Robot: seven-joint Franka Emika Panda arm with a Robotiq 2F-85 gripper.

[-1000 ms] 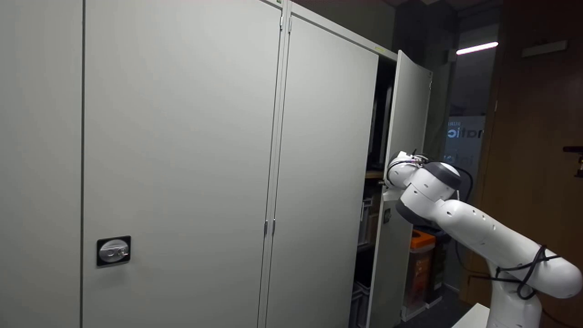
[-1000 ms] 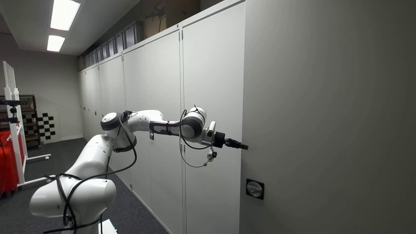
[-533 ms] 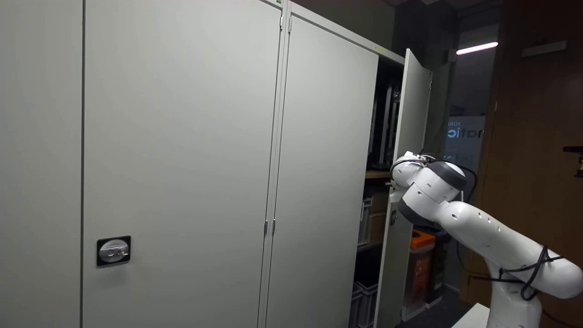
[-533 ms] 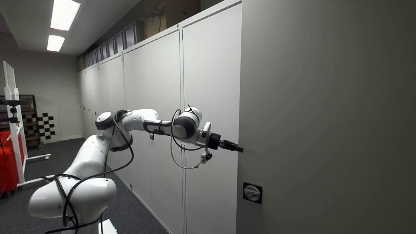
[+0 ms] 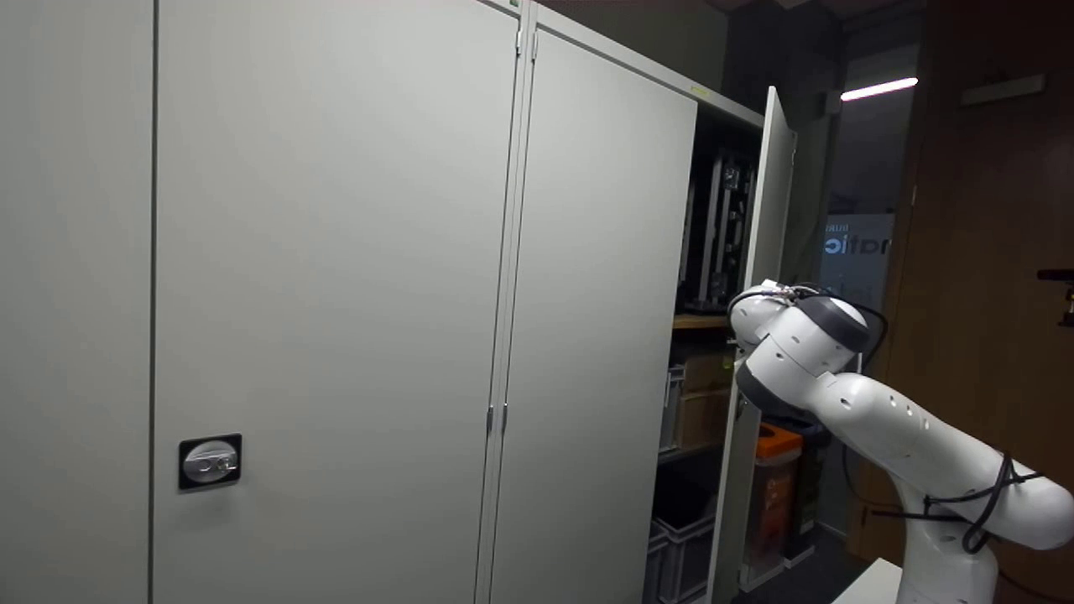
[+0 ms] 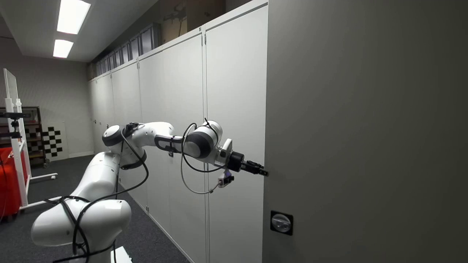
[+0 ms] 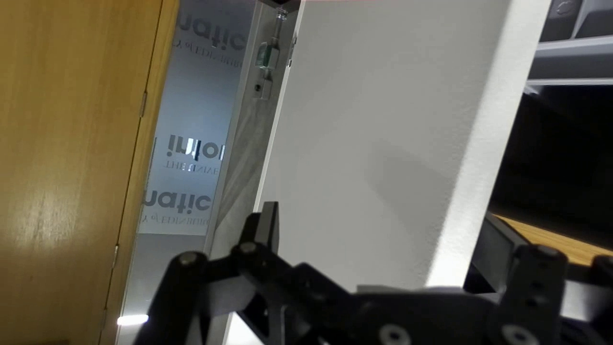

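Note:
A grey cabinet door [image 5: 772, 184] stands ajar in both exterior views, its outer face [image 6: 358, 109] turned to the camera in an exterior view. My gripper [image 7: 380, 215] is open, its black fingers spread wide around the door's free edge [image 7: 483, 158]. In the wrist view one finger [image 7: 268, 230] is in front of the outer face. The opposite finger lies past the edge, on the cabinet's inner side, its tip partly hidden by the door. Whether either finger touches the door cannot be made out. A round lock handle [image 6: 281, 223] sits on the door below the gripper [image 6: 265, 171].
Inside the cabinet are a wooden shelf [image 5: 701, 321], cardboard boxes [image 5: 705, 415] and grey crates [image 5: 688, 554]. A closed cabinet door [image 5: 600, 294] adjoins the opening. Behind the open door stands an orange-topped bin [image 5: 776, 470]. A wooden door [image 7: 72, 143] appears in the wrist view.
The cabinet door has swung wider, showing more of the shelves. My arm and gripper have drawn back from the cabinet along with it, the gripper staying at the door's edge.

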